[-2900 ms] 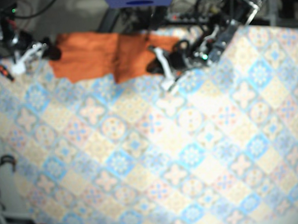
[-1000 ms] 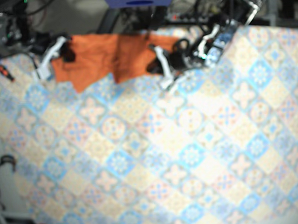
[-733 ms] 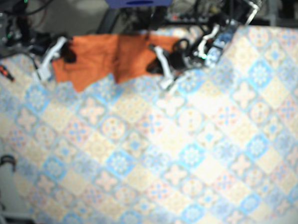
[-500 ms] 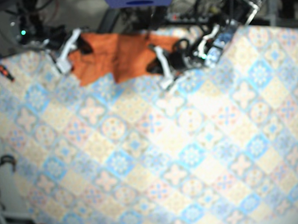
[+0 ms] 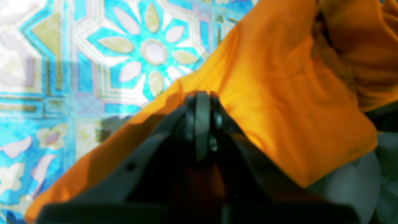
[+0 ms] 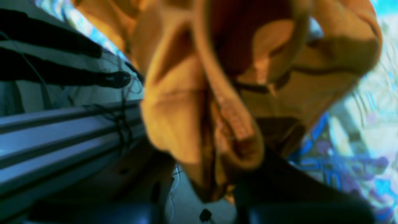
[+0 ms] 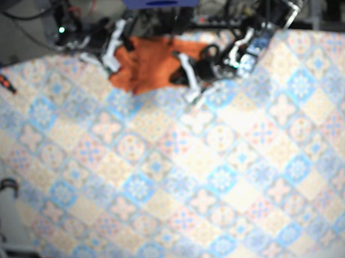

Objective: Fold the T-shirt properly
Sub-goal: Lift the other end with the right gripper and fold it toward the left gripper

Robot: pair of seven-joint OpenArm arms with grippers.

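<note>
The overhead view is soft all over, so I make out my arms only as black and white shapes at the 12 o'clock edge of the worktop [image 7: 221,178]. The T-shirt [image 7: 151,61] is an orange bunch there, a little toward 11 o'clock, and its outline is too blurred for me to tell sleeves from hem.

My right end effector [image 7: 113,51] sits at the shirt's 10 o'clock corner, and its arm reaches in from 10 o'clock. In the right wrist view the cloth hangs right in front of the lens in thick folds that gather toward 6 o'clock. This hides only the tips of the jaws, and dark fingers show at 7 and 5 o'clock. The folds draw together where the jaws lie, so I read it as clamped on the T-shirt. At 9 o'clock in that view are pale rails [image 6: 46,133] and thin cables, out of focus.

My left end effector [image 5: 202,99] is at the shirt's 4 o'clock edge, and its arm comes in from 1 o'clock. Its jaws are pressed together with no gap and the tips are against the orange cloth near its slanting edge. I cannot tell whether any fabric is nipped between them. The patterned worktop shows at 10 o'clock of that view, and the cloth's far corner at 4 o'clock is blurred
</note>
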